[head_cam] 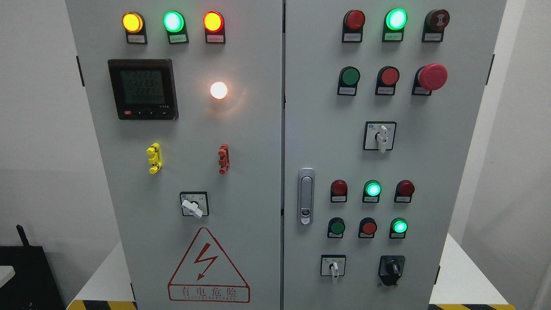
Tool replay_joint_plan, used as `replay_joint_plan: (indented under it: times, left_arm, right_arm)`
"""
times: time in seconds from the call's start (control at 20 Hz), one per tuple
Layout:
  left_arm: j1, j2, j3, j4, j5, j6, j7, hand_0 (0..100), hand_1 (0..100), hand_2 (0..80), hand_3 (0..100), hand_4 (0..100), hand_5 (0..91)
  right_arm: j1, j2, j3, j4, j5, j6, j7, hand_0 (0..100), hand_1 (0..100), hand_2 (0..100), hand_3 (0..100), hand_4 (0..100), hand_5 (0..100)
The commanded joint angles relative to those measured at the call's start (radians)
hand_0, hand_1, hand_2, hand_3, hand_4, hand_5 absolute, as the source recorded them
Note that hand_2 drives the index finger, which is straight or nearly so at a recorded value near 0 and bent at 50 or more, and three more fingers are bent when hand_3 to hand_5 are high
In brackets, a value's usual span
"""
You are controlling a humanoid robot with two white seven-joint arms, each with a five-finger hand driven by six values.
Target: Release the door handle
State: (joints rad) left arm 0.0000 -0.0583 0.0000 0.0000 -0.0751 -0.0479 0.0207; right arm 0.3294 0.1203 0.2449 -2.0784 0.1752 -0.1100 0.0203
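You are looking straight at a grey two-door electrical cabinet (258, 129) from the head view. The door handle (306, 196), a silver vertical latch with a keyhole at its lower end, is sitting on the left edge of the right door (456, 172), just beside the centre seam and lying flush against the panel. Nothing is touching it. Neither of your hands is showing in the frame, so you cannot tell how far open they are or what they are holding. On the left door (254, 206) three lamps are glowing along the top, above a digital meter (143, 89), a lit white lamp (218, 90), a yellow clip (154, 158), a red clip (223, 158), a rotary switch (193, 204) and a high-voltage warning triangle (208, 267). To the right of the handle, green indicator lamps are shining among red ones, and a red mushroom stop button (432, 76) is protruding near the upper right.
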Motion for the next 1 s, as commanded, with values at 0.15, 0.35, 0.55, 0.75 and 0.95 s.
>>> replay_joint_plan:
  times: [0.15, 0.35, 0.55, 0.75, 0.95]
  left_arm:
    - [-0.003, 0.0, 0.002, 0.009, 0.0, 0.0, -0.001, 12, 39, 0.0, 0, 0, 0.0]
    - [-0.003, 0.0, 0.002, 0.009, 0.0, 0.0, -0.001, 12, 39, 0.0, 0, 0, 0.0]
    - [-0.003, 0.0, 0.002, 0.009, 0.0, 0.0, -0.001, 12, 39, 0.0, 0, 0, 0.0]
    - [-0.003, 0.0, 0.002, 0.009, 0.0, 0.0, -0.001, 12, 39, 0.0, 0, 0, 0.0]
    - [-0.002, 0.0, 0.002, 0.009, 0.0, 0.0, -0.001, 12, 39, 0.0, 0, 0, 0.0]
  right_arm:
    - [0.003, 0.001, 0.005, 0.001, 0.001, 0.003, 0.004, 41, 0, 0, 0, 0, 0]
    - [-0.001, 0.001, 0.004, 0.006, 0.003, 0.003, 0.004, 41, 0, 0, 0, 0, 0]
    - [-0.006, 0.001, 0.005, 0.009, 0.012, -0.003, 0.003, 41, 0, 0, 0, 0, 0]
    - [-0.006, 0.001, 0.005, 0.009, 0.064, -0.02, 0.003, 41, 0, 0, 2, 3, 6]
    - [-0.006, 0.001, 0.004, 0.008, 0.124, -0.049, 0.0, 40, 0, 0, 13, 23, 22]
